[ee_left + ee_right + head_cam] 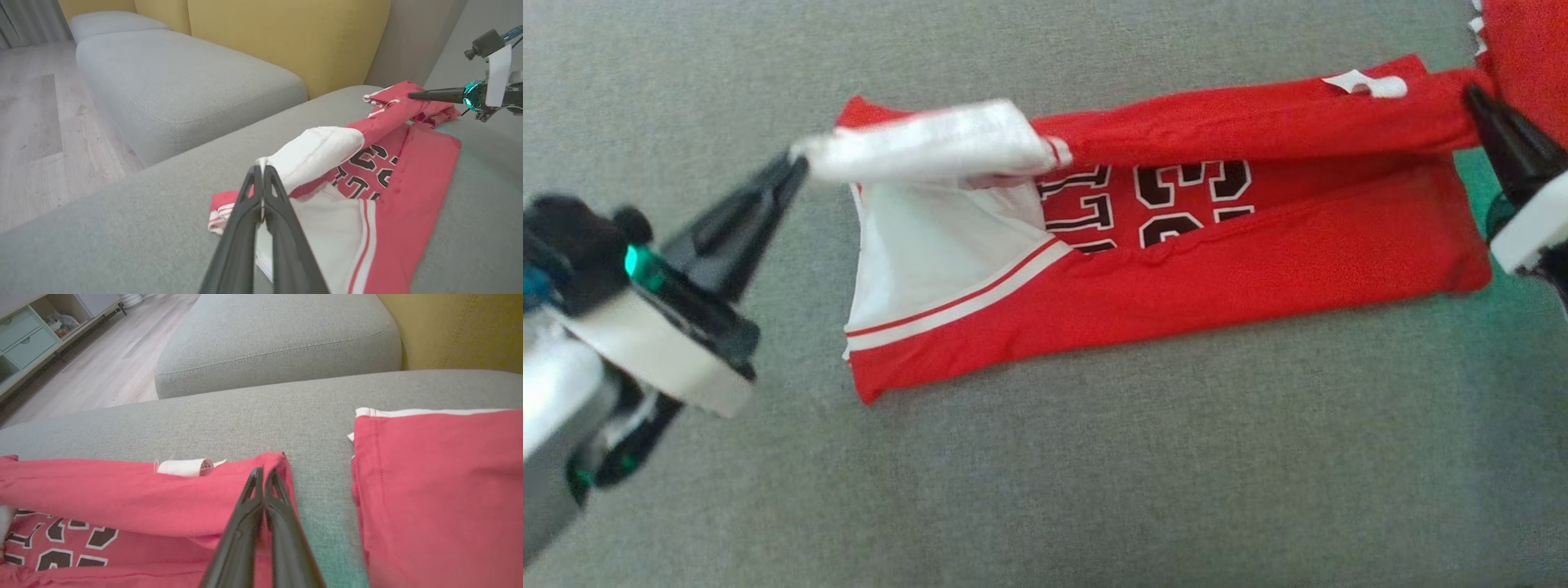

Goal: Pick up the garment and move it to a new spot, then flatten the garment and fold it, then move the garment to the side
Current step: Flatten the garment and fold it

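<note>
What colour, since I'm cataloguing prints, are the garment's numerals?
Black numerals, white-outlined, on the red garment; head view.

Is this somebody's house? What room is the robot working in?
Most likely a living room in a home. There is a grey fabric sofa with yellow back cushions, a pale wooden floor beside it, and a mint-green cabinet with drawers. A red and white jersey lies on the sofa.

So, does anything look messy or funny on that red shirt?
Yes. The red shirt isn't flat: its far edge is bunched into a roll, held by the left gripper at the white end and the right gripper at the red end. A white tag pokes out of that roll.
</note>
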